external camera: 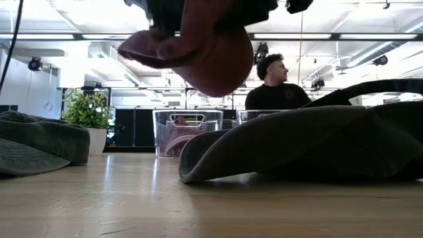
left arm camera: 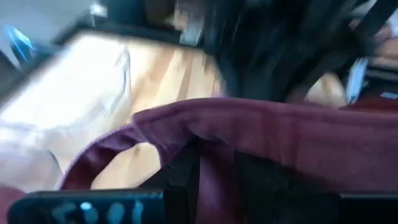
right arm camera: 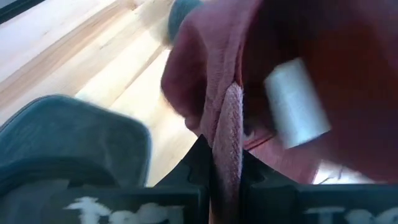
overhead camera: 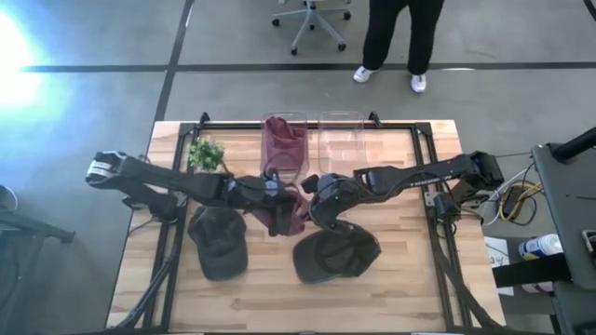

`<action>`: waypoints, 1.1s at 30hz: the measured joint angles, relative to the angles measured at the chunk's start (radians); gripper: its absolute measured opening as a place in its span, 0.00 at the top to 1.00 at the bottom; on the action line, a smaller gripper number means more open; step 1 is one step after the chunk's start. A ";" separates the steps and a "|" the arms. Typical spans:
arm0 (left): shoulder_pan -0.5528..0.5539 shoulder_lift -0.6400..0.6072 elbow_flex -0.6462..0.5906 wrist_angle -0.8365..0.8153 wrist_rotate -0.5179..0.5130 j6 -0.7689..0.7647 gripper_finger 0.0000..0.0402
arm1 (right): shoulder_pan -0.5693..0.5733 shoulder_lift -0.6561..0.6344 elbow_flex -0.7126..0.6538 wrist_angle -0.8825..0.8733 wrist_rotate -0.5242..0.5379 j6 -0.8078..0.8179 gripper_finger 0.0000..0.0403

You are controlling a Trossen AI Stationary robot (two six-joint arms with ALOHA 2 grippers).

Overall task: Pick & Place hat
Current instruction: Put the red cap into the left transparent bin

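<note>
A maroon hat hangs above the middle of the table, clear of the wood in the low view. My left gripper is part open at its left side and my right gripper is shut on its right side. Two dark olive hats lie flat on the table, one near left and one near right. Two clear bins stand at the far edge. The left bin has another maroon hat in it. My left gripper is part open at the maroon hat's rim, the cloth close to its two fingers. It comes from the table's left, slanting down. The hat hangs clear of the table. My right gripper pinches a folded edge of the hat's rim between its two fingers. It comes from the table's right, slanting down. The hat's body with a white tag stands beyond the fingers, lifted clear.
A small potted plant stands at the far left beside the bins. The right bin looks empty. A dark frame borders the table. A person stands beyond the far edge, near an office chair.
</note>
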 joint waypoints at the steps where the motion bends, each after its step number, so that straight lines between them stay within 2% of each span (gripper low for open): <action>1: 0.000 -0.019 0.011 -0.030 0.000 0.010 0.77 | 0.001 0.000 -0.001 -0.007 0.000 0.001 0.97; 7: 0.000 -0.081 0.049 -0.256 -0.007 0.002 0.77 | 0.001 0.000 -0.002 -0.018 0.000 -0.003 0.97; 11: 0.001 -0.113 0.047 -0.223 -0.015 -0.004 0.77 | 0.001 0.000 -0.003 -0.002 0.000 0.006 0.97; 16: 0.006 -0.069 0.031 -0.260 -0.015 0.037 0.77 | 0.001 0.001 -0.003 0.048 0.000 0.011 0.97; 22: 0.005 -0.108 0.153 -0.344 -0.032 0.026 0.77 | -0.014 0.001 -0.030 0.026 0.005 0.059 0.97; 25: -0.002 -0.122 0.230 -0.483 -0.033 0.007 0.77 | -0.015 0.002 -0.042 0.026 0.025 0.062 0.97; 30: -0.047 -0.119 0.298 -0.835 -0.022 -0.120 0.77 | -0.014 0.002 -0.045 0.029 0.027 0.066 0.97; 33: -0.079 -0.119 0.282 -0.876 -0.014 -0.202 0.77 | -0.016 0.002 -0.046 0.034 0.028 0.067 0.97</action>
